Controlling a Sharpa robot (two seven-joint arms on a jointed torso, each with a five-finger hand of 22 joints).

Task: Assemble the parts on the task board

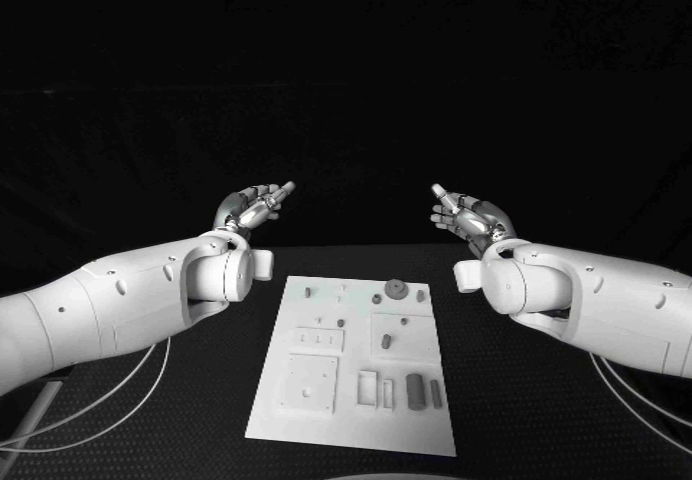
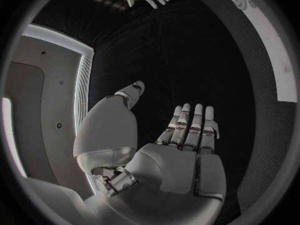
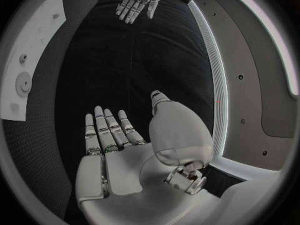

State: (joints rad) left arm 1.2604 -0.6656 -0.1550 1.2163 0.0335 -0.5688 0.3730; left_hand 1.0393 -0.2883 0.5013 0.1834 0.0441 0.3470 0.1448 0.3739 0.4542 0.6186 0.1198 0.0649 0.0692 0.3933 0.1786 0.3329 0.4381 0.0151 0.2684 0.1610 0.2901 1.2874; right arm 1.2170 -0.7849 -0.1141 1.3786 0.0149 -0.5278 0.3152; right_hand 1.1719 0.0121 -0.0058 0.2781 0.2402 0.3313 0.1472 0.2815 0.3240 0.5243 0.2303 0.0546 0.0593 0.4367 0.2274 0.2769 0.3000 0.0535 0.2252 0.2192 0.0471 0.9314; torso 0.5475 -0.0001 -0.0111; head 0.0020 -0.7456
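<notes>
— Both hands first: where are they, and what do they hold?

— Left silver many-fingered hand [image 1: 250,209] is raised at about ten o'clock from the board, palm inward, fingers spread apart and holding nothing. Its wrist view shows the same hand [image 2: 181,150] with straight fingers side by side and the thumb standing off, nothing in the palm. Right silver many-fingered hand [image 1: 469,215] mirrors it at about two o'clock, also apart and empty; its own wrist view [image 3: 125,150] shows a bare palm with the fingers stretched out. Each wrist camera also catches the opposite hand across the table, fingers extended.

— And the big things, largest down?

— Black table [image 1: 173,420] underneath everything. On it, in the middle, the white rectangular task board [image 1: 346,400], running from twelve to six o'clock, well apart from both hands, which are held beyond its far end.

— The parts?

— Small grey pieces lie on the board. A round grey disc part [image 1: 395,288] sits near the board's one o'clock corner. A grey oval part [image 1: 385,341] lies around the board's centre. Two dark grey cylinder parts [image 1: 426,392] lie side by side toward five o'clock, just beside two pale upright blocks [image 1: 376,388]. Neither hand touches any of them.
</notes>
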